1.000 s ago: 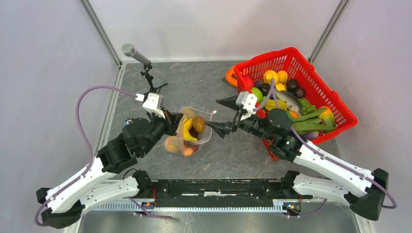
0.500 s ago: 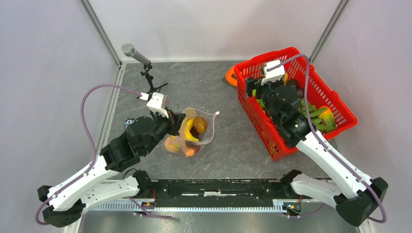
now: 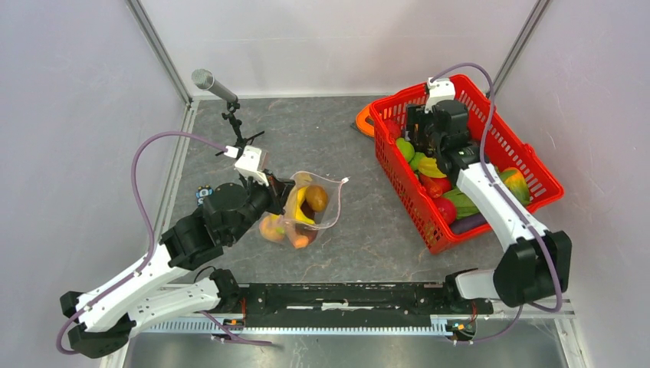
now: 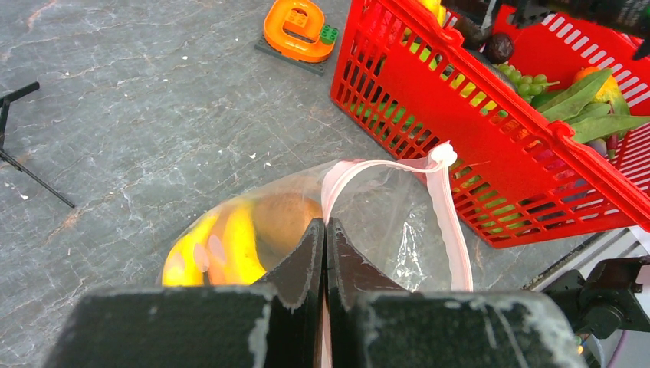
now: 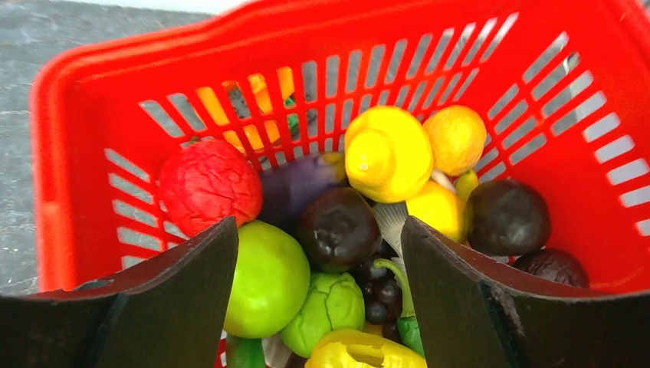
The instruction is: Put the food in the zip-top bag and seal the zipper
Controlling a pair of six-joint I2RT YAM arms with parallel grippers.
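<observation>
Left claw [image 4: 326, 230]: you have it closed on the zipper [image 4: 454, 230], with the pink strip pinched between the fingertips.
Bag [image 4: 398, 230]: lies on the table [image 4: 153, 115] directly ahead of the left claw. Its mouth gapes open toward the basket [image 4: 460, 153].
Bag contents: a yellow banana [image 4: 222, 245] and a brown kiwi [image 4: 287, 218] sit just beyond the left fingertips. Orange pieces [image 3: 270, 228] lie deeper in the bag, beside the claw.
Right claw [image 5: 318, 230]: your jaws are spread wide and grip nothing. It hangs over the far end of the basket.
Basket contents, below the right claw: a dark round fruit [image 5: 337, 228], dark grapes [image 5: 379, 295] and a pale green piece [image 5: 329, 303] lie between the fingers.
By the finger on the left of the wrist view: a red lumpy fruit [image 5: 208, 184] and a green apple [image 5: 268, 276].
Beyond the fingertips: a yellow fruit [image 5: 387, 153], an orange [image 5: 456, 138] and a second dark fruit [image 5: 506, 216].
Orange ring [image 4: 300, 27]: on the table outside the basket, well ahead of the left claw.
</observation>
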